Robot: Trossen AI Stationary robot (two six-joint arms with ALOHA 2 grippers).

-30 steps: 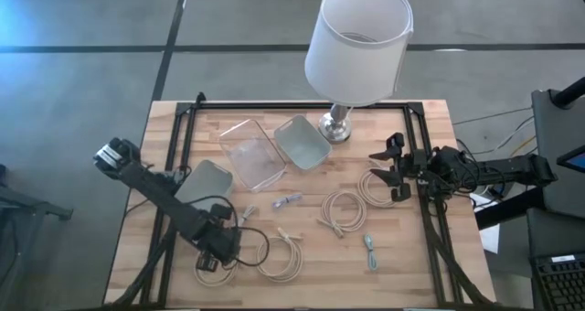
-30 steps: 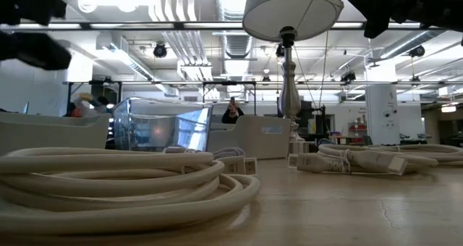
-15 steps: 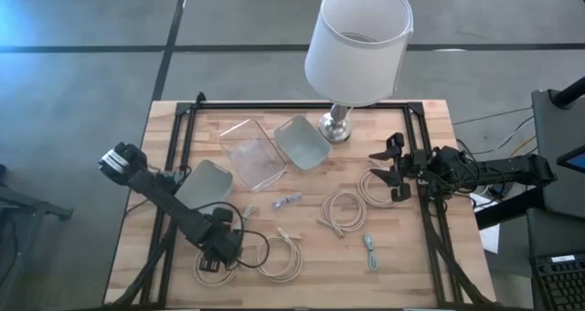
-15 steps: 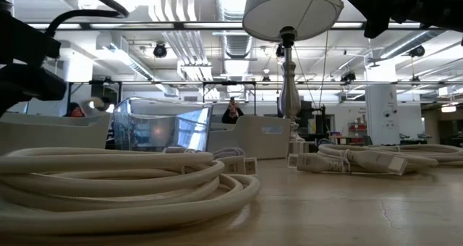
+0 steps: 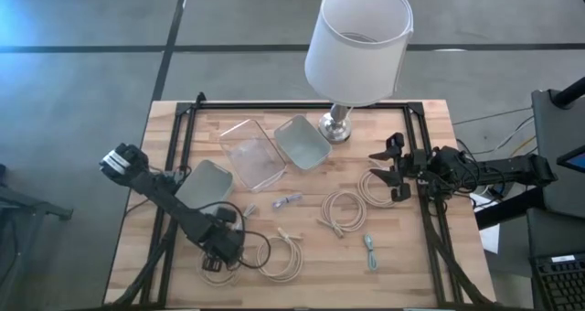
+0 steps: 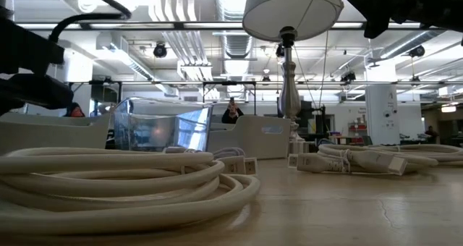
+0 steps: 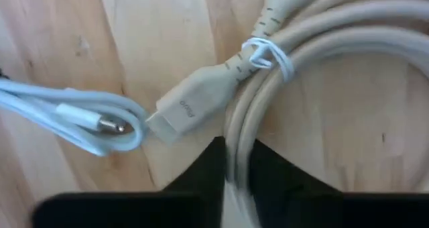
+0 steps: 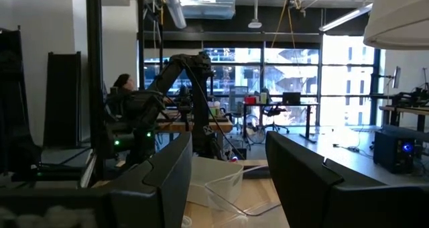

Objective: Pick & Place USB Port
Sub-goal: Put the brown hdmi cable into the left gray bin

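A beige coiled cable (image 5: pixel 214 263), bound with a thin tie (image 7: pixel 265 52), lies flat on the table's near-left part. Its USB plug (image 7: pixel 181 114) lies beside a thin white cable's plug (image 7: pixel 100 124). My left gripper (image 5: pixel 218 248) stands over this coil, pointing down, and is closing on at least two of its strands (image 7: pixel 238 154). In the low view it is the dark shape at the left (image 6: pixel 29 79). My right gripper (image 5: pixel 395 171) is open and hovers above another beige coil (image 5: pixel 375 187) near the right edge, touching nothing. My left gripper has at least two strands of the beige coil (image 7: pixel 236 137) between its two fingers, close to the plug end. The fingers (image 7: pixel 211 164) come from above, pointing down, and the strands run through the narrow gap between them. The coil still lies flat on the table.
A clear bin (image 5: pixel 251 154) and two grey trays (image 5: pixel 302 142) (image 5: pixel 206 185) sit at the far-left middle. A lamp (image 5: pixel 340 123) stands at the far edge, its shade (image 5: pixel 358 41) high above. More coils (image 5: pixel 280 256) (image 5: pixel 343 210), a small grey cable (image 5: pixel 288 201) and a teal one (image 5: pixel 370 252) lie around.
My left gripper has come down toward the beige coil at the table's near-left; in the low view its dark shape has dropped from the top-left corner to lower at the left. The coil and the right arm have kept still.
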